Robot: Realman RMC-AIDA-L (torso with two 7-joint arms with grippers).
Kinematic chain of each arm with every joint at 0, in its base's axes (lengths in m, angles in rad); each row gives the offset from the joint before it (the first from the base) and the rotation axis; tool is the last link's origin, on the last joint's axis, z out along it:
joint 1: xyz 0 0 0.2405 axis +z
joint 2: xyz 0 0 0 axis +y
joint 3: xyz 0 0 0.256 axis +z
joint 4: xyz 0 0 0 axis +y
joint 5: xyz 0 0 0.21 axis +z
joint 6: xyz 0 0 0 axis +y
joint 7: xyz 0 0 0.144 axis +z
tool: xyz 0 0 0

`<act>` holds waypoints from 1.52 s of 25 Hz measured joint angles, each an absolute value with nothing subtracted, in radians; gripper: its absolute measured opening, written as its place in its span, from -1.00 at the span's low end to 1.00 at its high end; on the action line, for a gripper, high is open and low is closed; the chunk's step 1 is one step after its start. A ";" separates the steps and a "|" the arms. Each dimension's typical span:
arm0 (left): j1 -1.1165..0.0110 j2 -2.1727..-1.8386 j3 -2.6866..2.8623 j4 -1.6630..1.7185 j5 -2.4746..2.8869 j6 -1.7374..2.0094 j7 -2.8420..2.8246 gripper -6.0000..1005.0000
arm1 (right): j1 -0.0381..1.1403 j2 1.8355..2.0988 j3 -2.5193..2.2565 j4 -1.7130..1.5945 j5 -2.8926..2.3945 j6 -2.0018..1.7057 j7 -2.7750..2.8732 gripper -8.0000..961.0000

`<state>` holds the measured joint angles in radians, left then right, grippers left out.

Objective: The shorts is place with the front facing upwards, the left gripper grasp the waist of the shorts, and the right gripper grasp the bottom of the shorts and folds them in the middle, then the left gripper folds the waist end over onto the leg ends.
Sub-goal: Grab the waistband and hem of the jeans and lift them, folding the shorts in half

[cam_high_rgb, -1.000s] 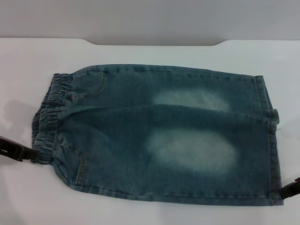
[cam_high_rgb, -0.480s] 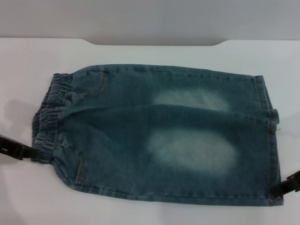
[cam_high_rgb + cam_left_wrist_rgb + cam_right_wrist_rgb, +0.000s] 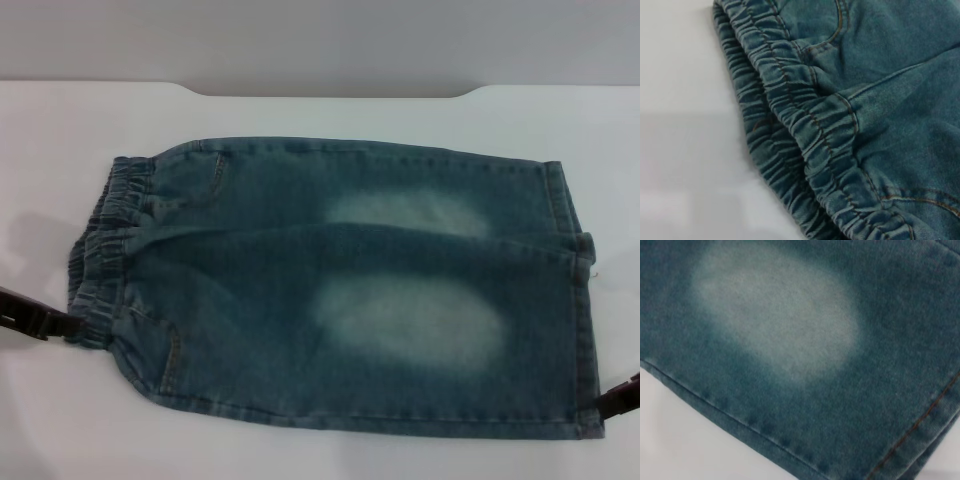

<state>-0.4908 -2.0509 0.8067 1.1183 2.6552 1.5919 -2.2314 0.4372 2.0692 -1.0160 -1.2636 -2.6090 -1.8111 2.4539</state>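
Blue-green faded denim shorts (image 3: 350, 290) spread flat across the middle of the white table (image 3: 300, 455), front up, lengthwise from the robot's left to its right. Two pale washed oval patches showing, one on the far leg (image 3: 405, 212), a larger one on the near leg (image 3: 410, 322). Gathered, ruffled elastic waist (image 3: 100, 255) at the left end, puckered in two layers in the left wrist view (image 3: 805, 130), with orange-brown stitching and a curved pocket seam (image 3: 832, 35) just beside it. Straight stitched bottom hems (image 3: 578, 300) at the right end, near leg overlapping the far one along the centre line. Same hem stitching and the large pale patch (image 3: 775, 315) filling the right wrist view, denim edge lying on the white table (image 3: 685, 440).

Black left gripper (image 3: 62, 323) low at the left edge of the head view, tip touching the near corner of the waist; whether its fingers are apart or clamped on the cloth cannot be told. Black right gripper (image 3: 612, 405) at the right edge, tip meeting the near corner of the bottom hem; state of its fingers likewise cannot be told, only a short dark piece in sight.

Grey wall strip (image 3: 320, 40) beyond the far table edge.
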 joint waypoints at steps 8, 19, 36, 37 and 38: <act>-0.494 -2.051 0.806 1.119 2.654 1.587 -2.231 -0.93 | 0.438 2.070 -1.024 -1.249 -2.609 -1.807 2.455 -0.61; -0.497 -2.052 0.801 1.120 2.652 1.586 -2.231 -0.93 | 0.446 2.072 -1.025 -1.202 -2.610 -1.804 2.453 -0.62; -0.498 -2.051 0.804 1.120 2.652 1.586 -2.232 -0.93 | 0.444 2.071 -1.019 -1.210 -2.660 -1.795 2.454 -0.63; -0.499 -2.051 0.804 1.120 2.652 1.586 -2.232 -0.93 | 0.445 2.071 -1.019 -1.209 -2.665 -1.790 2.454 -0.63; -0.499 -2.051 0.804 1.120 2.652 1.586 -2.232 -0.93 | 0.445 2.071 -1.019 -1.209 -2.668 -1.785 2.455 -0.63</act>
<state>-0.4991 -2.0515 0.8045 1.1198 2.6523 1.5861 -2.2320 0.4449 2.0713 -1.0193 -1.2090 -2.6676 -1.7853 2.4550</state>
